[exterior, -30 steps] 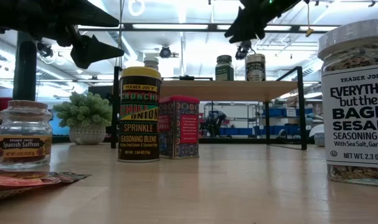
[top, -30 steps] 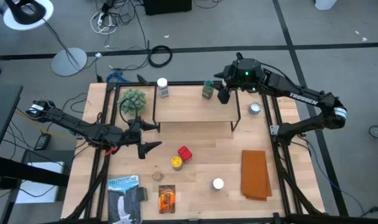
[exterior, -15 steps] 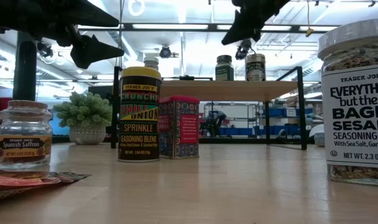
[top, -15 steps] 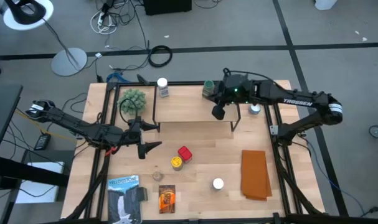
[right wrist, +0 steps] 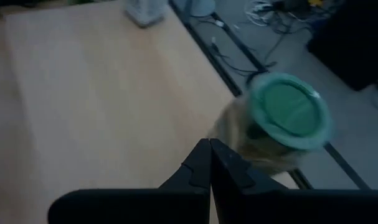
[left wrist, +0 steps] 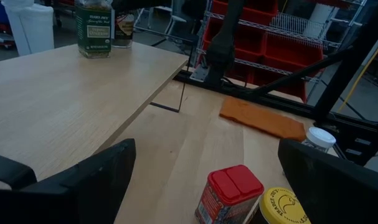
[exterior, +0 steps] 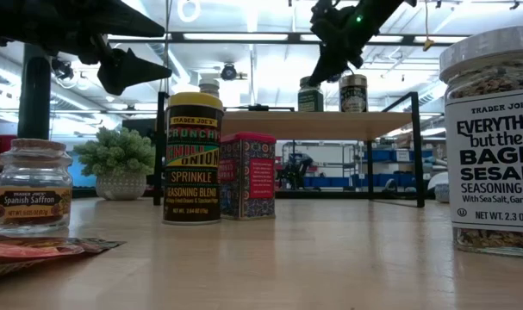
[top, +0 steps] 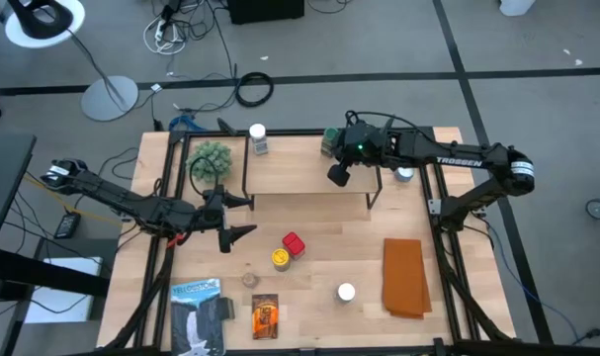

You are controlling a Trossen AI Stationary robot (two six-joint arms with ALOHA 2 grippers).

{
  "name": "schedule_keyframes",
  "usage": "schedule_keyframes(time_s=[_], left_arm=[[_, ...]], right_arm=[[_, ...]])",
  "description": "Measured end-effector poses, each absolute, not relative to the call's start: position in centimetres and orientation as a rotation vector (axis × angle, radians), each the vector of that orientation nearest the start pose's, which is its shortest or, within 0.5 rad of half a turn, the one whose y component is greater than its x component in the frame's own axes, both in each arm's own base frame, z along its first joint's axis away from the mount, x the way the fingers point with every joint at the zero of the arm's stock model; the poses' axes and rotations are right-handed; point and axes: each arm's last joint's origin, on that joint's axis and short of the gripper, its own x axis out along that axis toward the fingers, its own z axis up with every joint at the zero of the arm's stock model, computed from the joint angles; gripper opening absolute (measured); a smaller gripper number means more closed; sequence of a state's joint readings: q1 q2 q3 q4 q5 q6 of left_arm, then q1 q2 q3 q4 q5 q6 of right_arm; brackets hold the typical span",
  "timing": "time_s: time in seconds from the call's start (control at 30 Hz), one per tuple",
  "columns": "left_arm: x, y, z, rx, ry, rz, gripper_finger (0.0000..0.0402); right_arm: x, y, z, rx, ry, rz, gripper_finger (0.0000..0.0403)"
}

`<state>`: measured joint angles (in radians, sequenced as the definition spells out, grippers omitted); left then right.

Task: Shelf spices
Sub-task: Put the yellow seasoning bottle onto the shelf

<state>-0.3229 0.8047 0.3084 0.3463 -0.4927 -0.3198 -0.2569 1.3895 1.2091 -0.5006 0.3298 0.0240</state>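
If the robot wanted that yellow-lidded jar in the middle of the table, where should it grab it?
Probably around the round body just under the lid. The yellow-lidded jar stands upright, so coming down from above suits. The red box stands close beside it, so in the high view the fingers would best straddle the jar on the sides away from the box.

1. You get bright, even overhead light; ceiling strips glare in your low view.
2. Your right wrist view is motion-blurred (green-lidded jar (right wrist: 288, 115) smeared).
3. Shadows stay soft.
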Motion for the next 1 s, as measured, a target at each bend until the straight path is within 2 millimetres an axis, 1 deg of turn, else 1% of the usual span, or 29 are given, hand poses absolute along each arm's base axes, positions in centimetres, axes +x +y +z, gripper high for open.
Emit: schedule_keyframes(time_s=[0.23, 0.37, 0.57, 0.77, 1.0], left_arm=[[16.9, -4.2, 21.6, -0.259, 0.109, 0.19, 0.0399], [16.9, -4.2, 21.6, -0.259, 0.109, 0.19, 0.0399], [16.9, -4.2, 21.6, -0.259, 0.11, 0.19, 0.0399], [16.9, -4.2, 21.6, -0.259, 0.109, 0.19, 0.0399], [16.9, -4.2, 21.6, -0.259, 0.109, 0.19, 0.0399]], right_arm=[[28.1, -8.6, 31.6, -0.018, 0.728, -0.659, 0.0001], [28.0, -8.7, 31.6, -0.023, 0.725, -0.713, 0.0001], [28.1, -8.2, 31.6, -0.035, 0.713, -0.758, 0.0001], [28.3, -7.4, 31.7, -0.068, 0.707, -0.784, 0.0], [28.4, -7.1, 31.7, -0.054, 0.709, -0.734, 0.0]])
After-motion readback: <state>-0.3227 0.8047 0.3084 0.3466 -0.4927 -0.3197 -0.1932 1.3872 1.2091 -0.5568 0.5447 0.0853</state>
